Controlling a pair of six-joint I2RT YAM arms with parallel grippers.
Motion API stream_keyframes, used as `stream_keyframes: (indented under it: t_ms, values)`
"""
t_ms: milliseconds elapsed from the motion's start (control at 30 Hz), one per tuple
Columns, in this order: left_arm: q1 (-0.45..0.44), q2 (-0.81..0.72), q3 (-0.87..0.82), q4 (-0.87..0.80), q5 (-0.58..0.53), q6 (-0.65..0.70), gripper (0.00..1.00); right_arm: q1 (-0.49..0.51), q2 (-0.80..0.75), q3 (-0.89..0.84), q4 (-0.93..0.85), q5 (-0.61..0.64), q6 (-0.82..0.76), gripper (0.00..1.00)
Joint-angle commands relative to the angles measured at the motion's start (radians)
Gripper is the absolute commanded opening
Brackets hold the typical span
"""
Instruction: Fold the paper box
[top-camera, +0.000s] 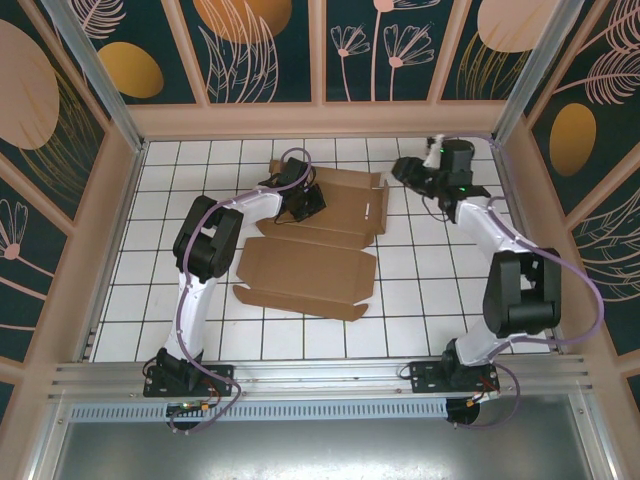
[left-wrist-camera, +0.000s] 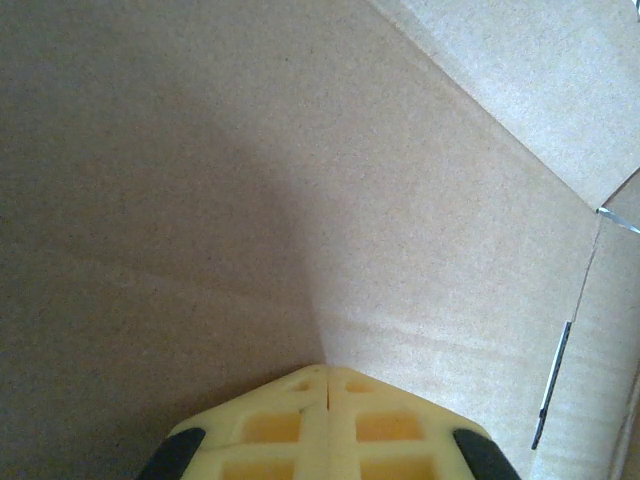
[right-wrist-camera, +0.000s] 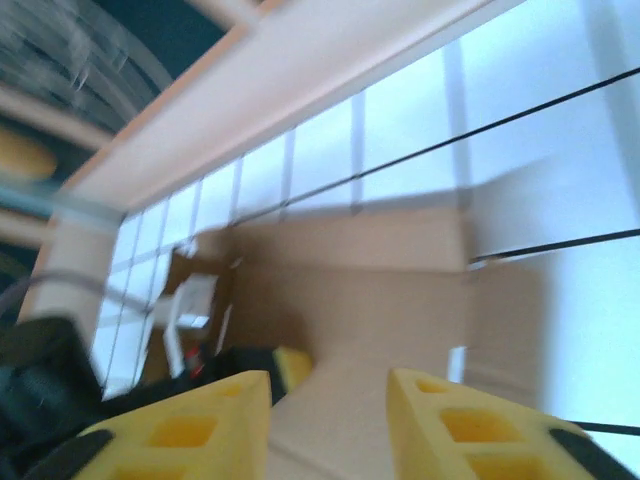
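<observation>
While the paper box (top-camera: 308, 268) lies mostly flat on the white tiled tabletop (top-camera: 420, 290) between the two arms, the left jaws are clenched on nothing. The left wrist view has the two yellow fingers (left-wrist-camera: 270, 425) flush together, tips right against bare brown cardboard. From above, those jaws sit on the far panel of the sheet near its left end, and the big near panel and front flap lie back toward the bases. Likely reason, as a guess: closed tips make a blunt pusher that pins the panel so the sheet does not slide or lift while a flap gets worked. A crease and a slot cut run off to the right of the left jaws; I cannot tell if the panel beyond is upright. The right jaws are released, with a clear gap and nothing in it. Cardboard sits ahead of them and a bit below, not touching. From above they hang just beside the far right flap (top-camera: 377, 205), which looks partly lifted. Judgement: the right arm (top-camera: 480, 225) is lined up on that side flap to take it or nudge it inward, so the step in hand is raising the side walls. Folding looks at an early stage, with most panels flat. Risks: the thin flap can bend off its crease, and the sheet can pivot under the one pressed spot. The right wrist view is blurred, so the flap edge is hard to place.
</observation>
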Motion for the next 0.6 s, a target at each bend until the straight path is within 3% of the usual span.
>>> stream_keyframes:
  t_ms: [0,67,167,267,567]
  values:
    - [0.015,0.002,-0.032,-0.086,-0.028,0.019,0.0,-0.015,0.073,-0.054,-0.105,0.152,0.014,0.42]
    - [0.016,-0.001,-0.031,-0.086,-0.03,0.019,0.0,-0.019,0.116,-0.054,-0.12,0.14,0.005,0.47]
    - [0.016,-0.003,-0.034,-0.087,-0.03,0.022,0.0,-0.006,0.163,-0.056,-0.073,-0.022,-0.015,0.63]
    - [0.018,-0.003,-0.038,-0.087,-0.028,0.023,0.0,0.049,0.201,-0.008,-0.117,-0.005,-0.07,0.81]
    - [0.02,-0.008,-0.032,-0.088,-0.02,0.022,0.0,0.087,0.357,0.14,-0.253,0.085,-0.108,0.79]
